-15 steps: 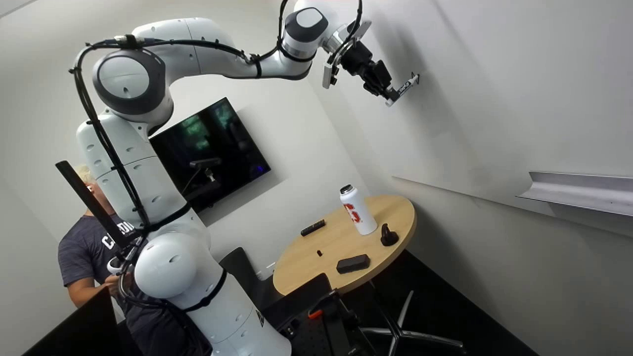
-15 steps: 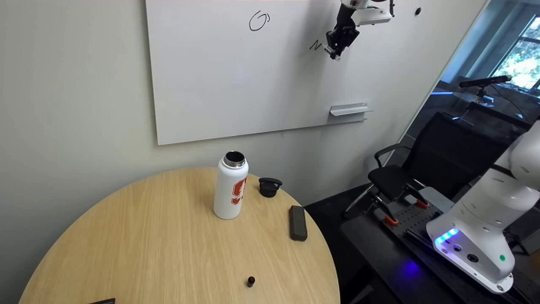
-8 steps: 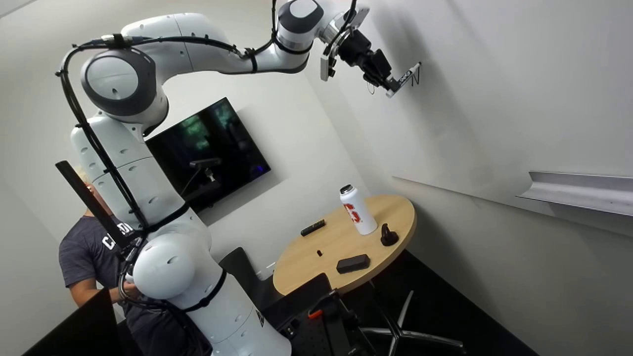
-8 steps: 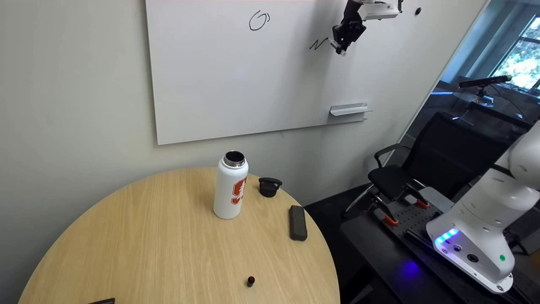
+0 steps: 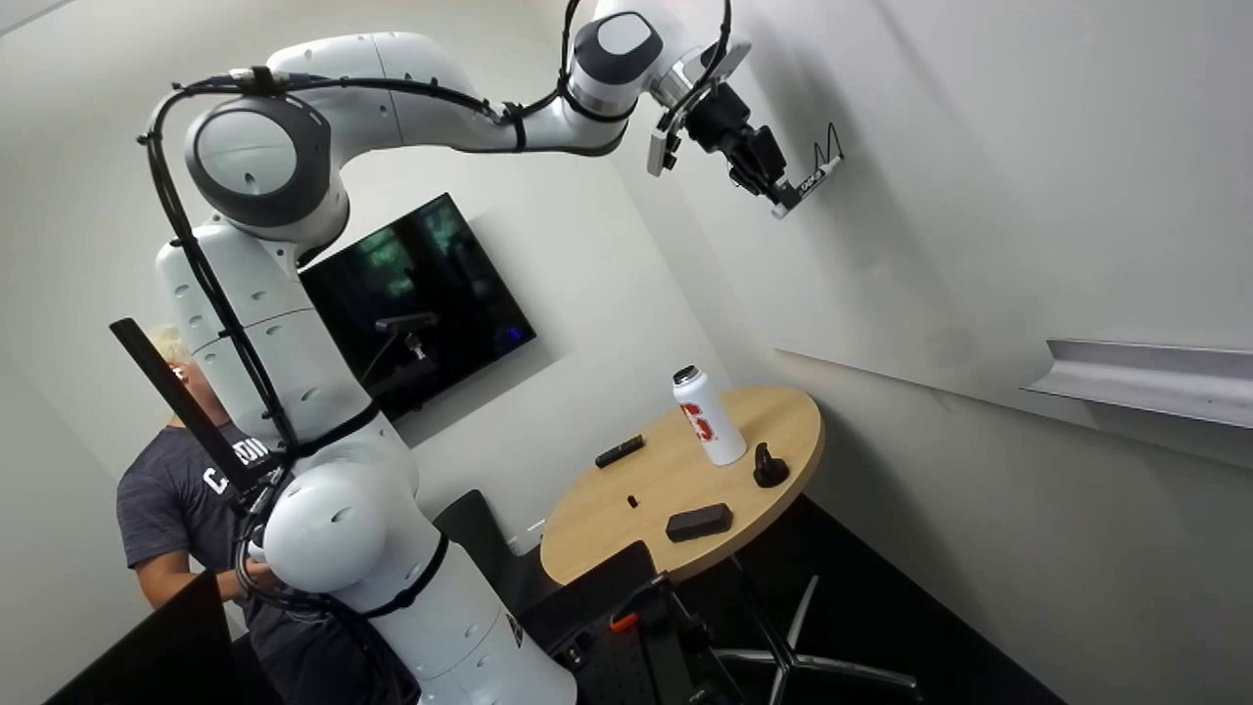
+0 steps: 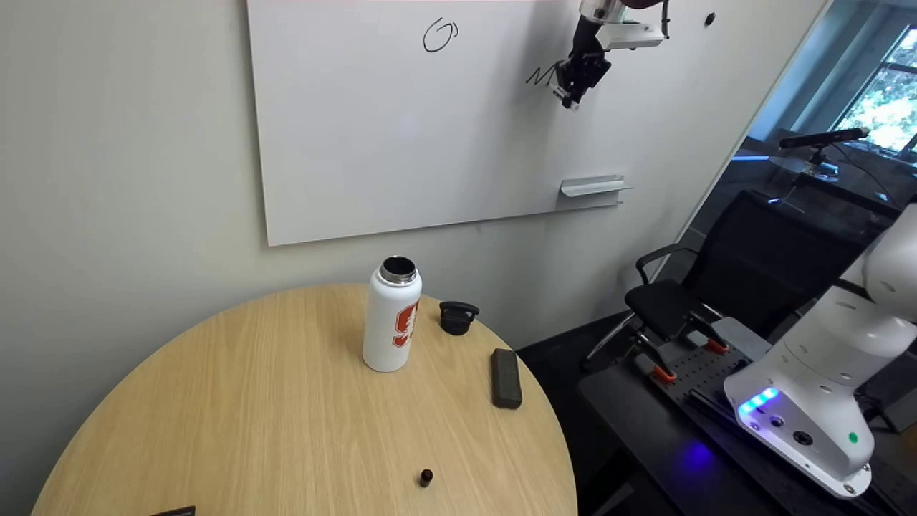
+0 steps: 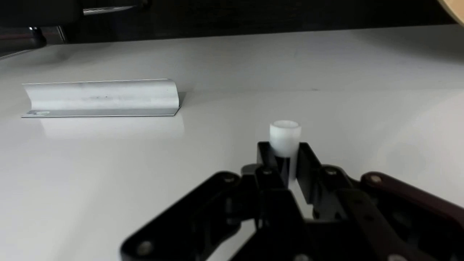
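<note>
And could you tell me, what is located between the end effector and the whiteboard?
The front part of the marker, gripped by the end effector, lies there, tip toward the whiteboard. It shows in an exterior view.

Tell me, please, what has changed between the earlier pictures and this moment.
The gripper, clamped on the marker, rose and then came down again, ending slightly lower than it began. The zigzag on the whiteboard gained more strokes. Nothing was taken hold of or let go. The bottle, lid, dark block and table stayed as they were.
</note>
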Controlling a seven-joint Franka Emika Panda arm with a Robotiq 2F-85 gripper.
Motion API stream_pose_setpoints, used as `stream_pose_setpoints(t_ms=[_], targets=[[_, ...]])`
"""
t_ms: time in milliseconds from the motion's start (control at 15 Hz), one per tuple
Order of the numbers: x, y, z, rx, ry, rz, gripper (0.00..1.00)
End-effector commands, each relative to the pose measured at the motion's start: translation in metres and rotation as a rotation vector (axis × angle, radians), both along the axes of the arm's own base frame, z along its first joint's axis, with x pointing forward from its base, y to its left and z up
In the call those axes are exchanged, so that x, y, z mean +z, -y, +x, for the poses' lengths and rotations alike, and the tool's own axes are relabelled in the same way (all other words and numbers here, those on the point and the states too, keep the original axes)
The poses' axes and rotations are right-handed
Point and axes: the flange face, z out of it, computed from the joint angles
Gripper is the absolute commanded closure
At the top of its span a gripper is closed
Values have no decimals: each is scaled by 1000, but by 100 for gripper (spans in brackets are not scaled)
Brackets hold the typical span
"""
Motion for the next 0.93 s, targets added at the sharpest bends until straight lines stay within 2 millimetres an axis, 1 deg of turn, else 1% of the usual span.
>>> stream_pose_setpoints(t_ms=[0,600,733,867], targets=[[3,5,4,9,-7,8,95],[36,39,-1,-53,59,8,95],[38,44,0,-59,62,12,95],[33,45,2,-58,48,16,95]])
